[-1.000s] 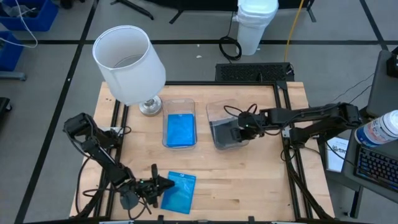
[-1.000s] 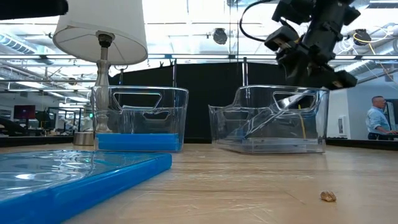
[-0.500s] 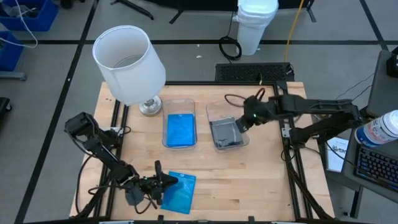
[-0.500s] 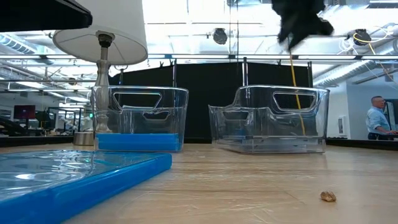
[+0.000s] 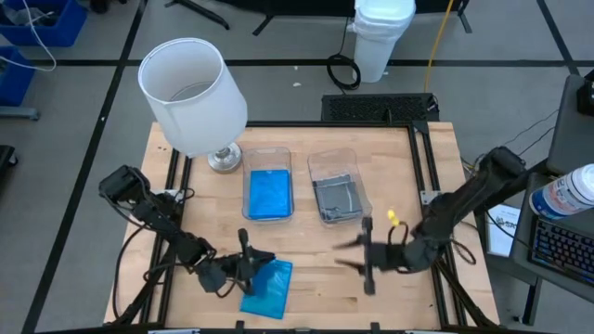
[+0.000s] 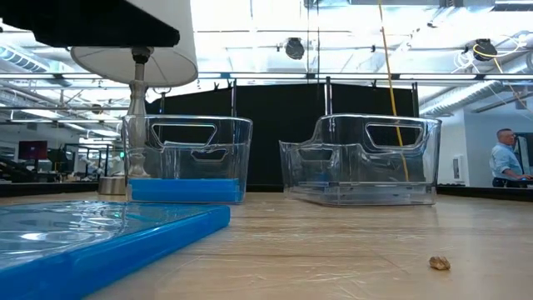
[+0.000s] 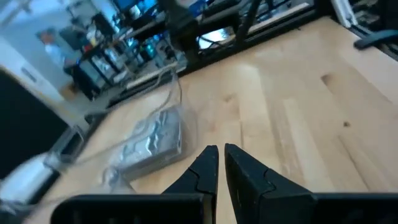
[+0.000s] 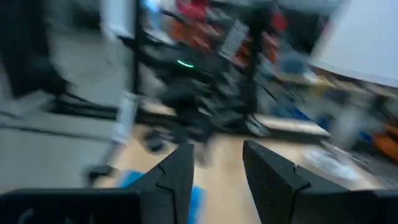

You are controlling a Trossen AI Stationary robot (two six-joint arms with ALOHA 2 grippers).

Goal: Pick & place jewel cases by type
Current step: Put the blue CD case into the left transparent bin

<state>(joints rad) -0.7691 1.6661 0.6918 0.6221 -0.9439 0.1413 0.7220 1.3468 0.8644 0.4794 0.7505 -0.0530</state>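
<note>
A blue jewel case lies flat near the table's near edge and fills the foreground of the low view. My left gripper hovers over its far edge, shut with nothing in it. Another blue case lies in the left clear tub. A dark grey case lies in the right tub. My right gripper, blurred, hangs over bare table near the front, right of the loose blue case. Its fingers are open and empty.
A table lamp with a white shade stands at the far left corner. A small crumb lies on the wood. Bare tabletop shows between the tubs and the right edge. A person is far off in the room.
My right gripper has come up out of the right tub, swung quickly toward the table's near edge and rolled over. The dark case stays in the tub. My left gripper has moved a little away from the near edge and slightly right, over the loose blue case, rolling a little.
</note>
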